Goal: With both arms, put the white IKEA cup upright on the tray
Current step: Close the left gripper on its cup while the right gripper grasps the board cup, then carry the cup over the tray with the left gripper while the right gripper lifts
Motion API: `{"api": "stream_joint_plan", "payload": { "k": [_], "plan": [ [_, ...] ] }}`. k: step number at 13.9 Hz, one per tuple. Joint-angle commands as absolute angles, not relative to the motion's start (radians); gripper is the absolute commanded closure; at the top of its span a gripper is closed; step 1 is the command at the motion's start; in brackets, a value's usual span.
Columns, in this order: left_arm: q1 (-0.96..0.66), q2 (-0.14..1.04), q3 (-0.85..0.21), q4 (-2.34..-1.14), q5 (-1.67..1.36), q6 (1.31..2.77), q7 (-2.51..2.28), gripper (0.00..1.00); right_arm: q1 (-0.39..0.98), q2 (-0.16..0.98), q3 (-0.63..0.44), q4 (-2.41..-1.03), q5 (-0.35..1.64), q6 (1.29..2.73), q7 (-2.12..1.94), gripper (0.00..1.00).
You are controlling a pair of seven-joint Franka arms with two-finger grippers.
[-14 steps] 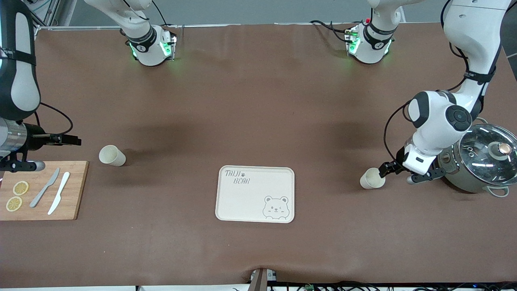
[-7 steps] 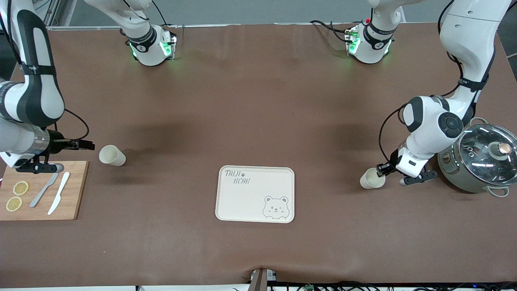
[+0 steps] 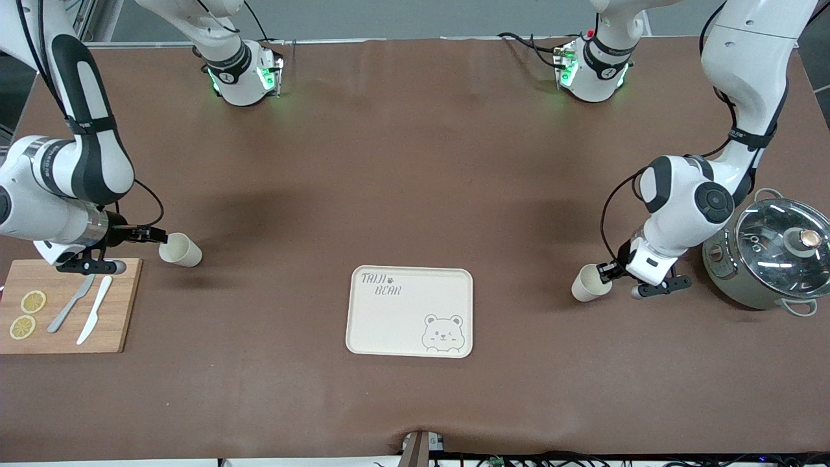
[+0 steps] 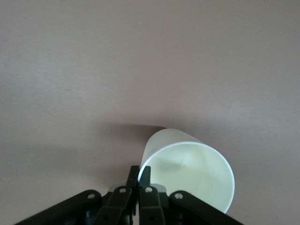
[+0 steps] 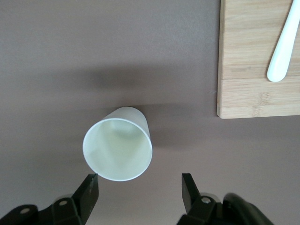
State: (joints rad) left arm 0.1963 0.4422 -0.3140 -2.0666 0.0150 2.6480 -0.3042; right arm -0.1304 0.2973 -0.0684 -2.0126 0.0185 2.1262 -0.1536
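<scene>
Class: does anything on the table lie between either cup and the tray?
Nothing visible does. Bare tabletop separates the tray from the cup gripped at its rim by the left gripper, and from the cup lying at the right gripper.

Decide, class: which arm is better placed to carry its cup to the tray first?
Left. The left gripper is shut on its cup's rim, whereas the right gripper is open beside the other cup. The tray lies between them.
</scene>
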Motion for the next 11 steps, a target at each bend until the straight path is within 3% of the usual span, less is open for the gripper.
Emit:
{"api": "stream_joint_plan", "payload": {
  "k": [1,4,6,10,11],
  "plan": [
    [0.199,0.414,-0.351,-2.06,0.006,2.635,-0.307,1.0,-0.166,0.322,-0.051,-2.028,0.034,2.172,-0.147,0.32],
    [0.201,0.37,-0.364,-2.059,0.006,2.602,-0.307,1.0,-0.167,0.342,-0.051,-2.055,0.069,2.238,-0.147,0.44],
    [0.201,0.335,-0.383,-2.046,0.005,2.533,-0.31,1.0,-0.164,0.344,-0.051,-2.065,0.08,2.241,-0.147,0.59],
    [0.192,0.347,-0.446,-1.932,0.006,2.404,-0.391,1.0,-0.167,0.37,-0.051,-2.066,0.095,2.261,-0.149,0.76],
    [0.169,0.35,-0.451,-1.907,0.006,2.387,-0.426,1.0,-0.166,0.373,-0.051,-2.065,0.095,2.266,-0.149,0.86]
  ]
}}
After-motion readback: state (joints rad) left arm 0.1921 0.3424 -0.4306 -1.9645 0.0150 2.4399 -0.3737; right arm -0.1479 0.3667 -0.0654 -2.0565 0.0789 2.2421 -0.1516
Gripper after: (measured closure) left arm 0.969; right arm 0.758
